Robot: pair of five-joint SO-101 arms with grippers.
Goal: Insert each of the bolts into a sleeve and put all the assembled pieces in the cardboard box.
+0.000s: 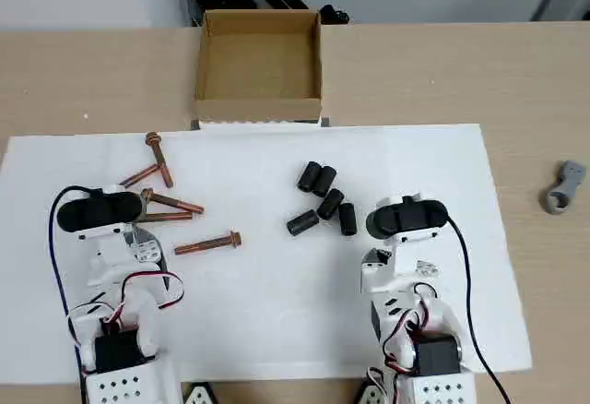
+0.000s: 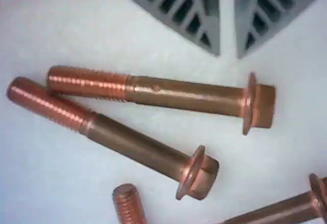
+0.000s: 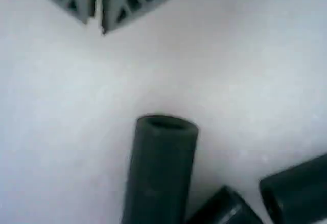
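Several copper bolts (image 1: pixel 172 203) lie on the white sheet at the left, one (image 1: pixel 208 243) a little apart. In the left wrist view, two bolts (image 2: pixel 163 93) (image 2: pixel 112 134) lie side by side just beyond my left gripper (image 2: pixel 229 52), which is shut and holds nothing. Several black sleeves (image 1: pixel 324 201) are clustered at the sheet's middle. My right gripper (image 3: pixel 96 23) is shut and holds nothing, hovering short of one sleeve (image 3: pixel 161 168). The open cardboard box (image 1: pixel 258 107) stands behind the sheet. The left arm (image 1: pixel 100 212) is over the bolts and the right arm (image 1: pixel 407 219) is beside the sleeves.
The white sheet (image 1: pixel 277 321) covers the wooden table between the arms. A small grey part (image 1: pixel 564 185) lies on the bare wood at the far right. Dark equipment stands behind the box.
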